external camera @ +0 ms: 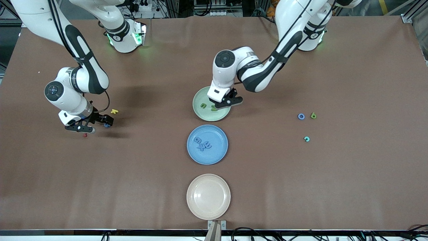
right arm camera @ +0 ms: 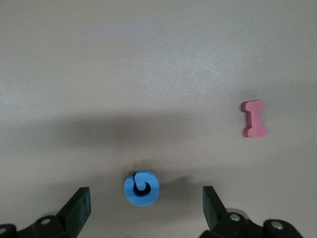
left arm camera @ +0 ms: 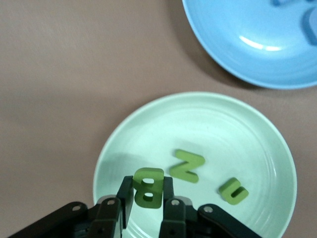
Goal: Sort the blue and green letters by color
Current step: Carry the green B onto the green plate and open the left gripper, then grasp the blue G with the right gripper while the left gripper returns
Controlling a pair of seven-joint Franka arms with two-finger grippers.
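Left wrist view showed you the left end effector (left arm camera: 147, 198) gripping a leaf-green B (left arm camera: 147, 187) over the green plate (left arm camera: 257, 129); right end effector (right arm camera: 143, 208) spread wide around a curled blue letter (right arm camera: 141, 188).

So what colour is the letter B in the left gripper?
Leaf green letter B, held by the left gripper; clearest in the left wrist view.

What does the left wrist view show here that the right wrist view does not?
Only the left wrist view shows the green plate holding the green N and u, the left tool shut on the green B, and the blue plate. Only the right wrist view shows the open right tool around a blue letter, plus a red letter. Both show the brown table.
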